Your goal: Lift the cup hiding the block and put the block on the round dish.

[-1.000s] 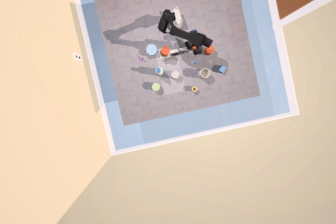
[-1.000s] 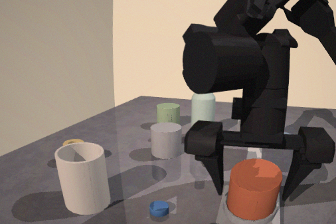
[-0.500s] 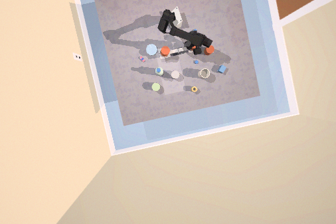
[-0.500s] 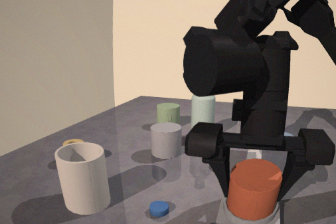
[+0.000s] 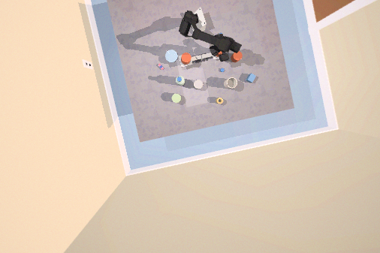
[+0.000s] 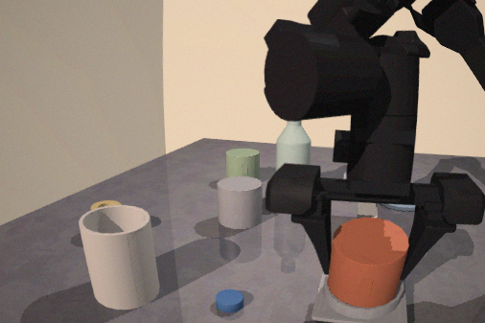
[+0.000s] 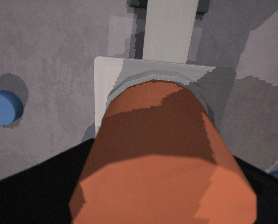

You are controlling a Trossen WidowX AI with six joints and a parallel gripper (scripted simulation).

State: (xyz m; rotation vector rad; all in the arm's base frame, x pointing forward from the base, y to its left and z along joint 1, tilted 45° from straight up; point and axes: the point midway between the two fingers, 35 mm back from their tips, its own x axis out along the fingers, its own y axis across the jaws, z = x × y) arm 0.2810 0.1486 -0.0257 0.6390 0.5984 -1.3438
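An orange cup [image 5: 220, 53] [image 6: 368, 265] [image 7: 160, 130] stands upright on the pan at one end of the balance [image 5: 203, 58] [image 6: 323, 312] [image 7: 170, 30]. My gripper [image 5: 219, 54] [image 6: 365, 275] is shut on this cup, one finger on each side, low on its wall. The cup's base is still within the pan's raised ring. The other orange cup [image 5: 185, 58] stands on the far end of the balance, hidden behind the arm in the exterior view. The light blue round dish [image 5: 171, 55] lies just beyond that cup, with nothing on it. A blue block shows.
Another orange cylinder [image 5: 236, 56] stands off the balance. A blue disc [image 5: 222, 70] [image 6: 229, 300] [image 7: 7, 107], open white cup [image 6: 120, 260], grey cylinder [image 5: 198, 84] [image 6: 240, 202], bottle [image 6: 293, 149], green cylinder [image 5: 176, 98] [image 6: 242, 165] and blue cube [image 5: 251, 78] stand along one side.
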